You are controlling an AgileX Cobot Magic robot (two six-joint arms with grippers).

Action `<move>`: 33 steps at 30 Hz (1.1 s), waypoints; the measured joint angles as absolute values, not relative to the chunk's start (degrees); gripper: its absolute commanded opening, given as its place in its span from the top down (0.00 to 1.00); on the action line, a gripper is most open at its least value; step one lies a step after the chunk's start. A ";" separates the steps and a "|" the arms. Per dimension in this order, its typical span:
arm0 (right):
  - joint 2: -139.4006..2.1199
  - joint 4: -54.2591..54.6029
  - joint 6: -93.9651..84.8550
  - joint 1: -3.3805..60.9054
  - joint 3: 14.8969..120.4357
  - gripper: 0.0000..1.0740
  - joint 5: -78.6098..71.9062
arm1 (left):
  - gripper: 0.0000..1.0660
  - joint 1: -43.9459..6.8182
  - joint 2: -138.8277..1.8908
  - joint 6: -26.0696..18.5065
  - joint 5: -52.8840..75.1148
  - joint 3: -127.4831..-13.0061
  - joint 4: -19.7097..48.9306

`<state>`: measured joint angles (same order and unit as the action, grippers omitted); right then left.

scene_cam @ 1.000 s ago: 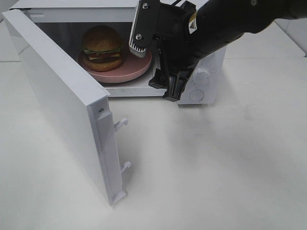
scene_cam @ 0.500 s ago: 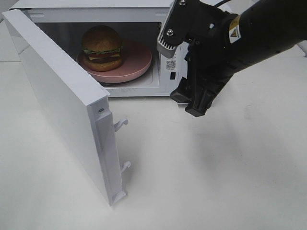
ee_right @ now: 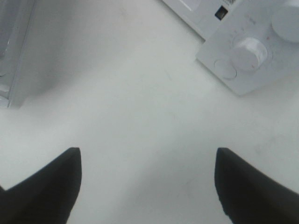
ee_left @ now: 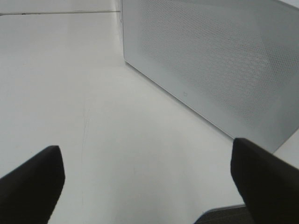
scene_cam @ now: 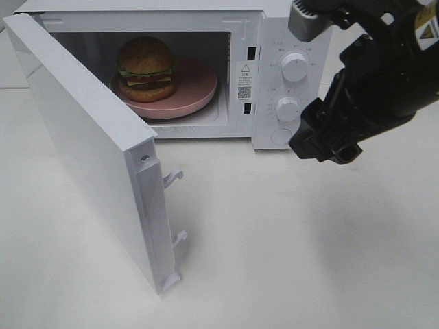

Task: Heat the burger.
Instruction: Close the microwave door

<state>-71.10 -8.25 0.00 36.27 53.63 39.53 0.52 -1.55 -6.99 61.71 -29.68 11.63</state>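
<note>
Burger [scene_cam: 145, 68] sits upright on the pink plate [scene_cam: 200, 97], inside the microwave [scene_cam: 260, 20] cavity, toward its left side. Loading looks done; the door [scene_cam: 82, 151] is wide open.

My right gripper [ee_right: 147, 163]: jaws apart, nothing in them, hanging over the bench [scene_cam: 309, 260] just in front of the control panel. The burger lies to my left and further back, inside the cavity.

My left gripper [ee_left: 145, 149]: jaws apart, empty, looking at a perforated panel, which I take for the door's outer face.

Key relation: the door hinges at the left and its long edge runs out toward the front, latch hooks [scene_cam: 173, 177] at the free end. The left arm is nearer, so I judge closing the door is its push. The right is nearer the two knobs [scene_cam: 294, 67] for the timer afterwards.

Writing: a sticker [scene_cam: 244, 79] on the frame has a warning triangle and a QR code, with text too small to read. There is a yellow label [scene_cam: 426, 20] on my right arm, cut off. No brand readable.
</note>
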 measured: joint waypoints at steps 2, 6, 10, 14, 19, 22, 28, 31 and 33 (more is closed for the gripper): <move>-68.87 -8.25 2.23 36.27 53.63 0.29 44.23 | 0.17 0.52 -1.55 -6.99 61.71 -29.68 11.63; -65.55 -8.25 4.18 36.27 53.63 0.29 50.25 | 0.17 0.52 -1.55 -6.99 61.71 -29.68 11.63; -61.48 -8.19 5.10 36.27 53.63 0.29 55.00 | 0.17 0.52 -1.55 -6.99 61.71 -29.68 11.63; -56.95 -8.19 6.02 36.27 53.63 0.29 58.79 | 0.17 0.52 -1.55 -6.99 61.71 -29.68 11.63; -50.25 -8.19 6.13 36.27 52.83 0.29 62.11 | 0.17 0.52 -1.55 -6.99 61.71 -29.68 11.63; -45.72 -8.19 6.13 36.27 50.94 0.29 62.57 | 0.17 0.52 -1.55 -6.99 61.71 -29.68 11.63; -36.84 -7.79 6.13 30.48 45.66 0.29 63.20 | 0.17 0.52 -1.55 -6.99 61.71 -29.68 11.63; -31.46 -7.79 6.13 24.29 42.46 0.29 63.37 | 0.17 0.52 -1.55 -6.99 61.71 -29.68 11.63; -28.48 -7.62 6.13 21.60 41.25 0.29 63.37 | 0.17 0.52 -1.55 -6.99 61.71 -29.68 11.63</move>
